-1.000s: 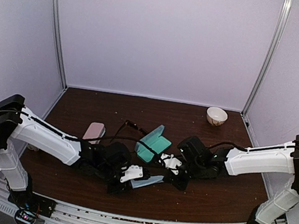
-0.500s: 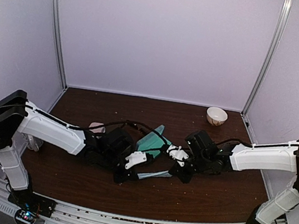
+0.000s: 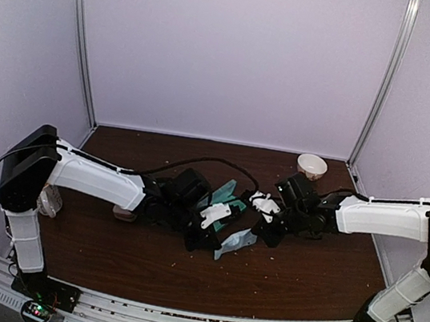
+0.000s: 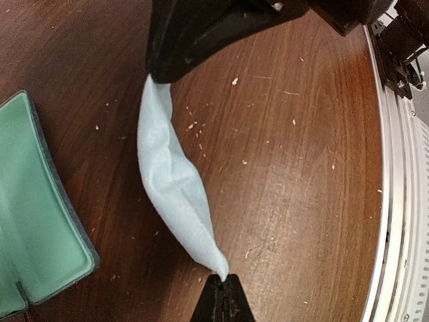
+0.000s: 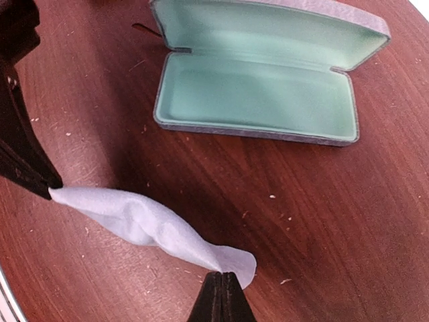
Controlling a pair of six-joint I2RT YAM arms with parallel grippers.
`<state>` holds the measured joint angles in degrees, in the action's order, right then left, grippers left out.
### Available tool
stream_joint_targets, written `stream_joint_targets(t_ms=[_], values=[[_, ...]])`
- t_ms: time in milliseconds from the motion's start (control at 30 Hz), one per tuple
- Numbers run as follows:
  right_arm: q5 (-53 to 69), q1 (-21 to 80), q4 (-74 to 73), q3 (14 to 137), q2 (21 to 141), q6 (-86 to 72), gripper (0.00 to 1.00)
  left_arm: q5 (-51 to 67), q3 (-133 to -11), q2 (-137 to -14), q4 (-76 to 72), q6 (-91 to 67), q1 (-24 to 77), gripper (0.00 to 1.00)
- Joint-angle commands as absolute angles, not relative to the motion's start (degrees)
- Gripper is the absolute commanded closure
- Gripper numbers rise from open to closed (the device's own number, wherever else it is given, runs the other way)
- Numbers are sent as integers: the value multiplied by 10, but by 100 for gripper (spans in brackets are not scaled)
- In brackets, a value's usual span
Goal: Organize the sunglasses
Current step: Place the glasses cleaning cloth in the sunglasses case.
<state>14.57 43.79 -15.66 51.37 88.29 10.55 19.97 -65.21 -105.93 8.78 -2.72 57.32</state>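
A light-blue cloth (image 3: 237, 242) hangs stretched between my two grippers, just above the table. My left gripper (image 3: 218, 251) is shut on its near-left corner (image 4: 224, 272). My right gripper (image 3: 256, 233) is shut on the opposite corner (image 5: 231, 260). The cloth (image 4: 171, 181) sags and twists in the middle. Just beyond it lies an open grey-blue case (image 5: 261, 87) with a green lining and nothing inside. A thin reddish-brown tip (image 5: 145, 29) pokes out behind the case's left end; otherwise the sunglasses are hidden in every view.
A pink case (image 3: 121, 212) peeks out under the left arm. A small white bowl (image 3: 311, 166) stands at the back right. The left arm's black cable (image 3: 199, 161) arcs over the table's middle. Crumbs dot the brown wood.
Both grippers have carried the cloth away from the near edge and to the right, toward the open case. The left arm now hides most of the pink case.
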Motion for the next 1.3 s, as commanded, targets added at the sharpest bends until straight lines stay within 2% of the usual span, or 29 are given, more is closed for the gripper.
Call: stream_joint_targets(t_ms=[0,500,1000,1267], values=[[122,418,-176,544,889,106,100,232,-692,-1081,91,-49,570,100],[111,383,-227,632,952,129,100,240,-784,-1151,85,-112,555,100],[116,376,-265,740,1050,145,100,217,-784,-1170,80,-173,519,100],[118,375,-291,802,1098,162,100,161,-782,-1172,107,-188,510,100]])
